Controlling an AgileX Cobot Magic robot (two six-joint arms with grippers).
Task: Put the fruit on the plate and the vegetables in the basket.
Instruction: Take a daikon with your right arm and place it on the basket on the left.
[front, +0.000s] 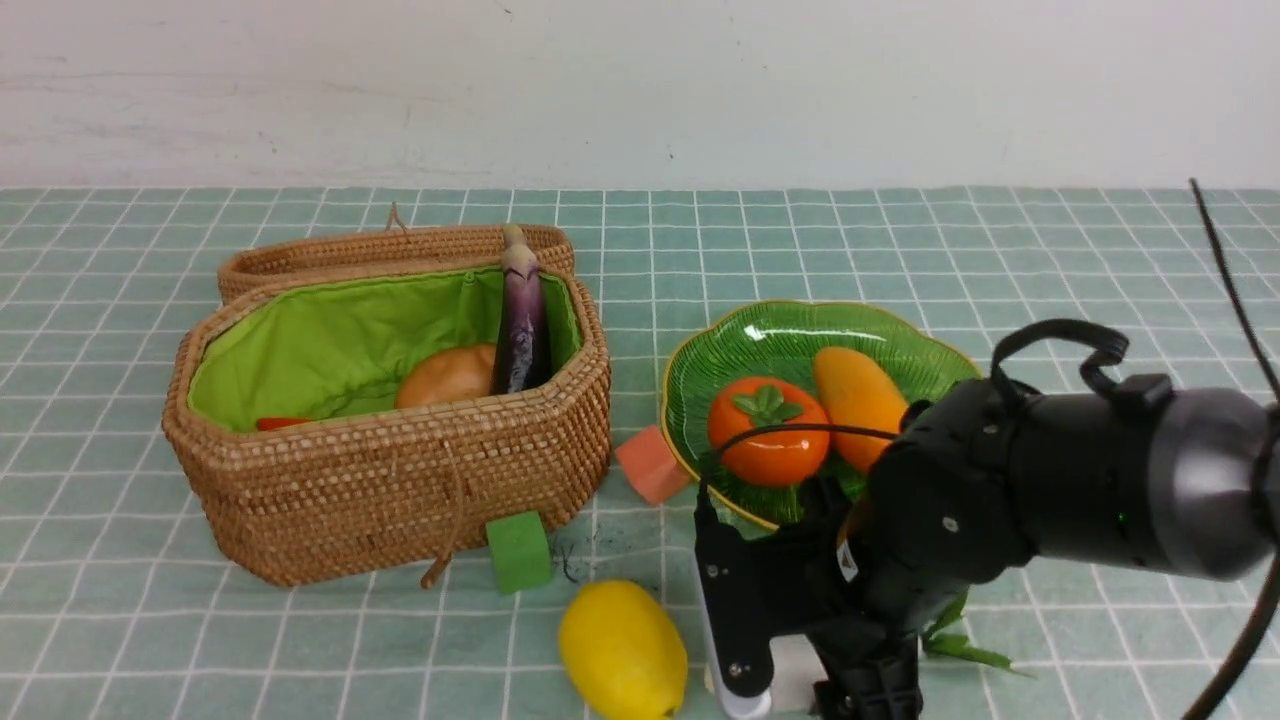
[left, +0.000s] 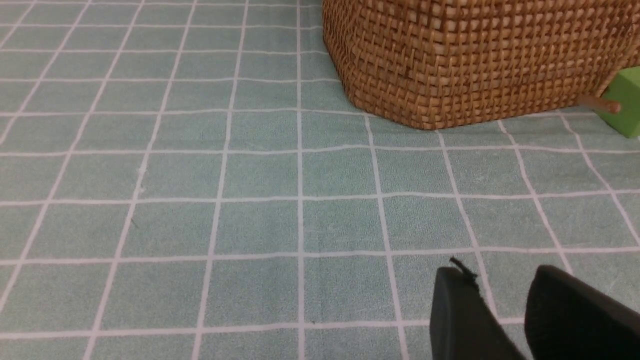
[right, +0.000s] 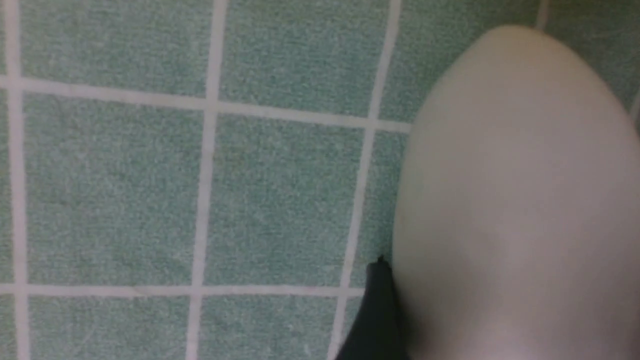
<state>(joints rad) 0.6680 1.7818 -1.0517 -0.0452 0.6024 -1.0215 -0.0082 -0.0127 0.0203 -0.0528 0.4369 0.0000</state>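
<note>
**A:** Checking the grab, left to right. Your left gripper (left: 507, 320) sits low over the tablecloth (front: 150, 600) near the basket (front: 400, 490), jaws slightly parted, holding nothing. The basket has the eggplant (front: 522, 320), potato (front: 450, 375) and red one (front: 280, 423) inside. The lemon (front: 622, 650) lies on the cloth in front.

**B:** Right side?

**A:** Your right gripper (front: 805, 700) straddles the white oval (right: 515, 200), down by the plate (front: 690, 350). One finger (right: 377, 310) touches its side. Clamped or not, I cannot tell. It looks smooth, likely slippery. Seat both pads at its widest part, squeeze, lift straight, clear the basket rim before release. The plate holds the persimmon (front: 768, 440) and mango (front: 858, 400).

**B:** Any writing?

**A:** One sticker (front: 848, 562) on your right arm, too small to read.
</note>
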